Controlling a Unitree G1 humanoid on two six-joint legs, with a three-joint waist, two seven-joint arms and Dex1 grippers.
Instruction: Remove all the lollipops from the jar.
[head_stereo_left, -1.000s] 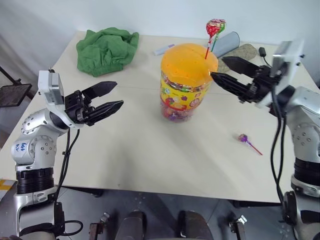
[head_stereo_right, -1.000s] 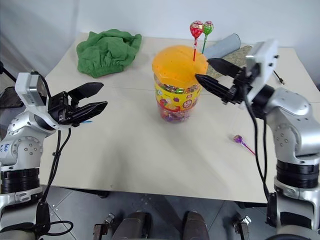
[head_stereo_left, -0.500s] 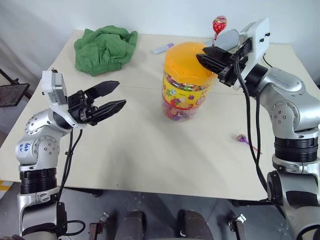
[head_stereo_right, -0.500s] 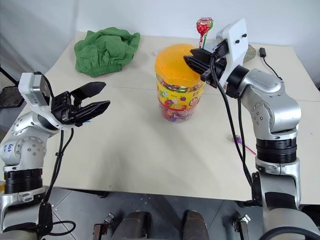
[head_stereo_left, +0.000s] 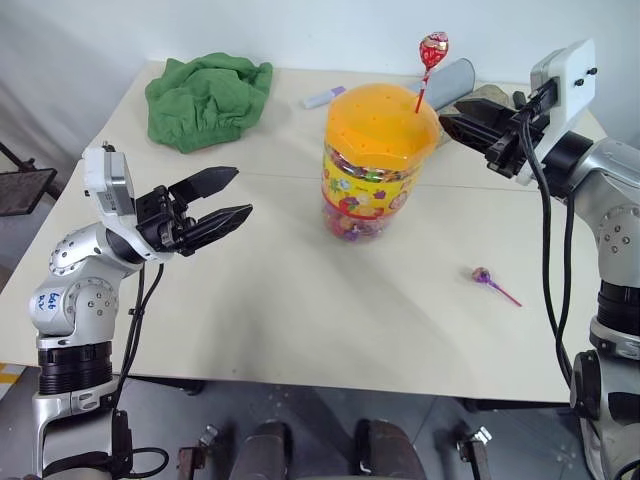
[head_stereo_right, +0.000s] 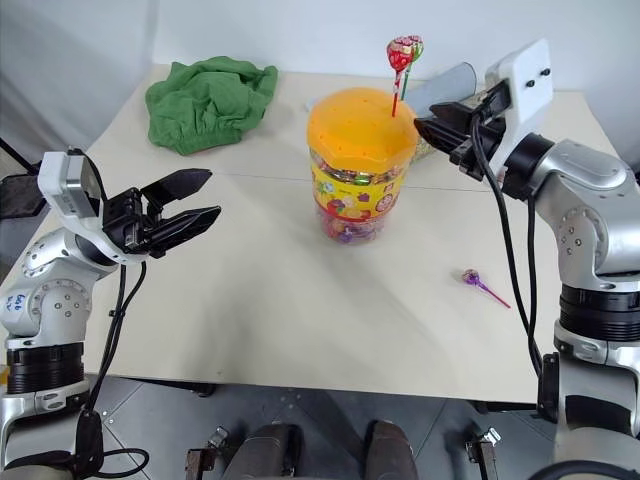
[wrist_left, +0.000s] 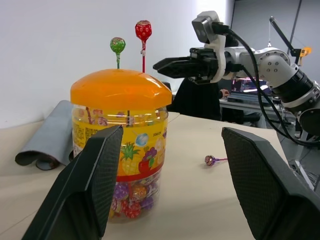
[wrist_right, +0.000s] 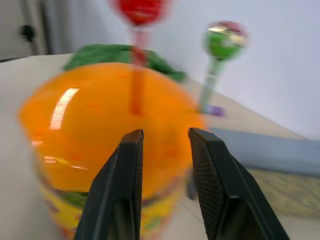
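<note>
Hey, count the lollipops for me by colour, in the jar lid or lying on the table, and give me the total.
Red lollipop: 1, stuck in the jar lid
Green lollipop: 1, stuck in the lid
Purple lollipop: 1, lying on the table
Total: 3

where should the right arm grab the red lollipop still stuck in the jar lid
Probably on the bare stick of the red lollipop, between candy and orange lid. It stands upright, so come in level from the right gripper side and lift straight up.
</note>
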